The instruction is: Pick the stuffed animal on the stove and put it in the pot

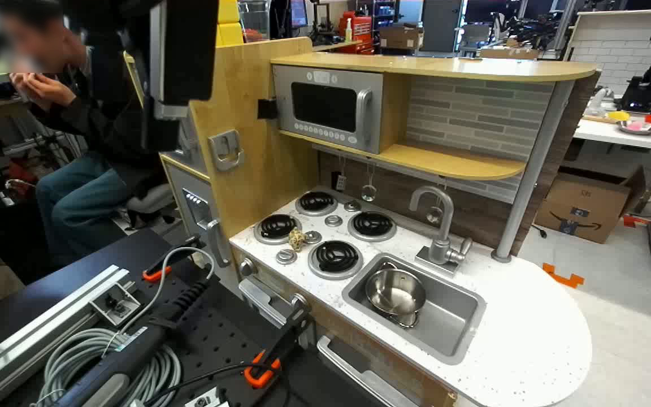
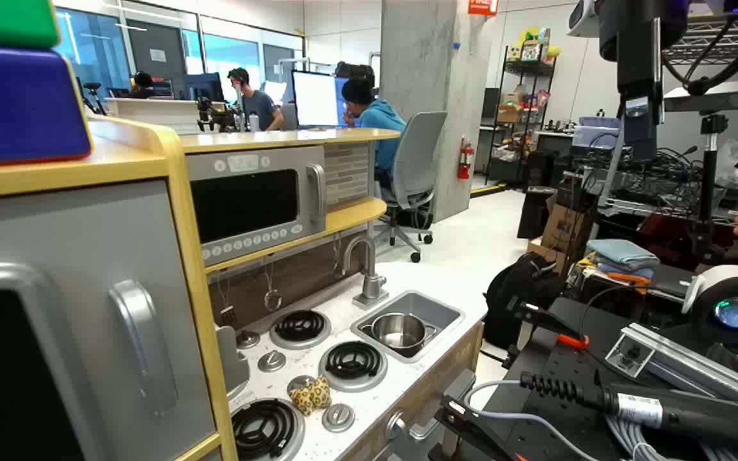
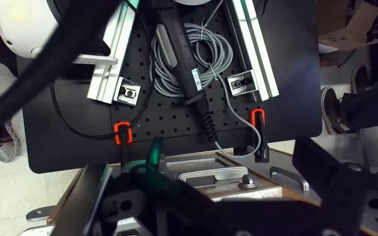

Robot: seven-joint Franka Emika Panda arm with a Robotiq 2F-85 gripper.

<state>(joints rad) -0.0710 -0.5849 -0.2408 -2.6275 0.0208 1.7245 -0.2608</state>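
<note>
Yellow stuffed animal (image 2: 311,395), small, dark-spotted (leopard-like)

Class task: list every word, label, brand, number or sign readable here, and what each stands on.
"FIRE", top cropped by the frame: red sign.
No readable word, just a curved arrow: cardboard box.
Too small or blurred: markings on the microwave; label on the black handle; notice on a door.
</note>
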